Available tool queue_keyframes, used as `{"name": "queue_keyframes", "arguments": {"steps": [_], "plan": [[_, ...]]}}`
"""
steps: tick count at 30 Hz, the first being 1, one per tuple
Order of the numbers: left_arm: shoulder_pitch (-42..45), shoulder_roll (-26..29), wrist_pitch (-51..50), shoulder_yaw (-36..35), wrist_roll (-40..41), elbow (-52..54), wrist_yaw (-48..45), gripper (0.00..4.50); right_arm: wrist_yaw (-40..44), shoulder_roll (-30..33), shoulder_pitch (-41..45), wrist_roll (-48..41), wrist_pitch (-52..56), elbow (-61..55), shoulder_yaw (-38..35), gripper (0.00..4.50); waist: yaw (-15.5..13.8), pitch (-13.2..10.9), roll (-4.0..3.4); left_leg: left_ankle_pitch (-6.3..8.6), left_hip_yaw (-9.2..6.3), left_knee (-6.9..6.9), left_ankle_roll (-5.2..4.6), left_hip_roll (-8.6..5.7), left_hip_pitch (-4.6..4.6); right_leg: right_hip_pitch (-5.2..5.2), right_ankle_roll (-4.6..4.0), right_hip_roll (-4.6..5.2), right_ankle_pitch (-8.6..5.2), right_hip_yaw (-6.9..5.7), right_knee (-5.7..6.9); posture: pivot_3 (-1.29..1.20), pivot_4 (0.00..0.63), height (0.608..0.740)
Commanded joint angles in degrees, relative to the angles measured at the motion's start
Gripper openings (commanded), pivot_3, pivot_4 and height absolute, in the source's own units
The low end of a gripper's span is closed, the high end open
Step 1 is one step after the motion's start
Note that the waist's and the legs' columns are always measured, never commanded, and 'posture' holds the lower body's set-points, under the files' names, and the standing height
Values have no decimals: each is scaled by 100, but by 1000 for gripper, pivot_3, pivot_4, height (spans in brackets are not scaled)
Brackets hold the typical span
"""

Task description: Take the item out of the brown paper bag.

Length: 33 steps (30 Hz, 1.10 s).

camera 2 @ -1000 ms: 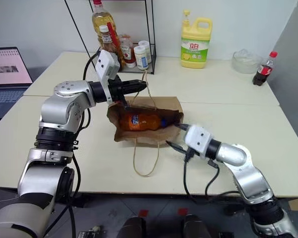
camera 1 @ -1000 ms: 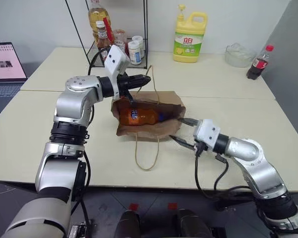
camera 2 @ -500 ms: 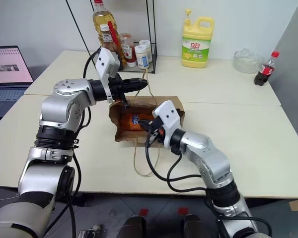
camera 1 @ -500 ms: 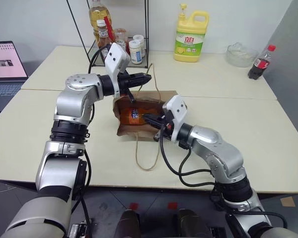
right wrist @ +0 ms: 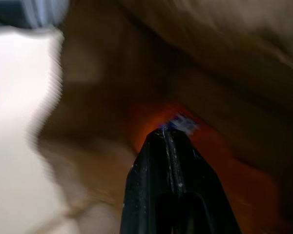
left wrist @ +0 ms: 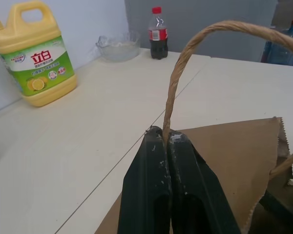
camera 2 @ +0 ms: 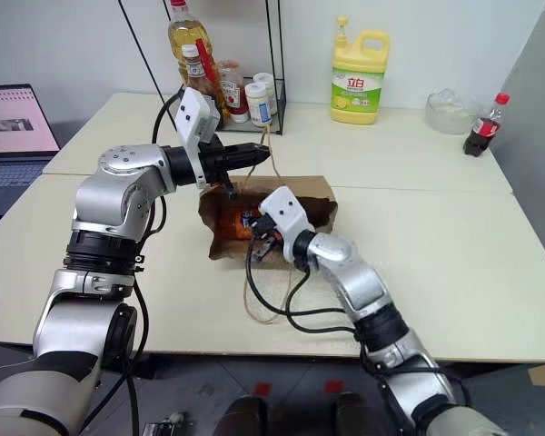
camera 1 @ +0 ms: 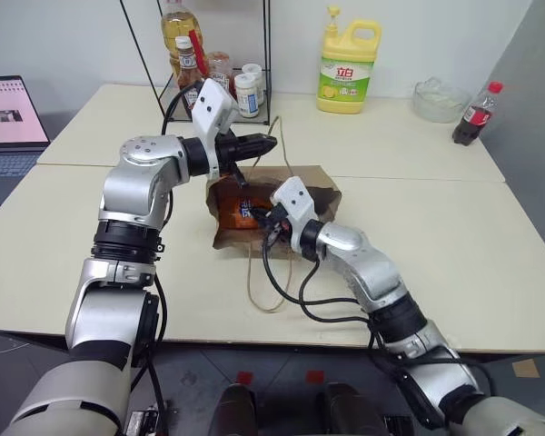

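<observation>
Nearest on the bench [camera 1: 64, 263], the bag's free handle [camera 1: 265, 277] lies in a loop toward the front edge. Right tool [camera 2: 254, 227] sits in the mouth of the bag [left wrist: 234, 161], fingers clenched together with nothing seen between them; in the right wrist view their tips point at the orange bottle [right wrist: 185, 141], close to its blue-white label, contact not clear. The bottle lies on its side inside the bag, label toward the open end, partly hidden by the right wrist. The bag lies flat on the bench, mouth facing the robot. Just above it, left tool [left wrist: 166, 139] is clamped on the bag's other handle [left wrist: 185, 58], which arches up from between the shut fingers; this tool points level over the bag's upper edge. Further back: a wire rack [camera 1: 254, 64] with jars and sauce bottles at the left rear, a yellow jug [camera 1: 347, 68] near the wall, a clear bowl [camera 1: 439, 100] beside a cola bottle [camera 1: 475, 115] at the right rear. A laptop [camera 1: 9, 118] stands on the far left.
</observation>
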<state>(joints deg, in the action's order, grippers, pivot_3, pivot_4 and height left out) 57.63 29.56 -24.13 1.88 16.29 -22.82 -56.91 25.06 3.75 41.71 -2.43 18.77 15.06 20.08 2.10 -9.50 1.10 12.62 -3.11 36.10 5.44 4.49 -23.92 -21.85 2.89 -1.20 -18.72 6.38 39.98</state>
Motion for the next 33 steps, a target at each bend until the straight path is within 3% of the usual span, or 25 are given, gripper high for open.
{"name": "queue_keyframes", "arguments": {"steps": [1, 3, 6, 16, 33], "plan": [[81, 54, 83, -111, 18, 190, 7, 0, -324, 63, 342, 597, -592, 407, 75, 30, 5, 0, 0, 0, 0, 0, 0, 0, -1, -1, 0, 0, 0, 0, 0, 0, 150, 740], [53, 71, 88, -119, 18, 202, 6, 0, -326, 160, 448, 906, -823, 580, 216, 189, 15, 0, 0, 0, 0, -2, 0, 0, -1, -3, 0, 0, 0, 0, 0, 0, 150, 740], [40, 80, 97, -121, 18, 201, 6, 0, -221, 272, 547, 1262, -1145, 769, 423, 930, 44, 0, 0, -1, 1, -4, 2, 0, 0, -4, 0, 0, 0, 0, 0, 0, 150, 740], [47, 52, 101, -118, 23, 186, 26, 0, 144, 207, 717, 1680, -1456, 1303, 607, 4469, 71, 0, 0, -2, 0, -4, 4, 1, 0, -4, 0, 0, 0, 0, 2, 0, 150, 740], [20, 23, 42, -115, 47, 276, 54, 0, -66, -165, 1704, 2539, -1681, 3442, 859, 4469, 122, 0, -1, -6, 0, -4, 10, 1, 4, -3, -1, 1, 0, -1, 6, 0, 150, 740]]}}
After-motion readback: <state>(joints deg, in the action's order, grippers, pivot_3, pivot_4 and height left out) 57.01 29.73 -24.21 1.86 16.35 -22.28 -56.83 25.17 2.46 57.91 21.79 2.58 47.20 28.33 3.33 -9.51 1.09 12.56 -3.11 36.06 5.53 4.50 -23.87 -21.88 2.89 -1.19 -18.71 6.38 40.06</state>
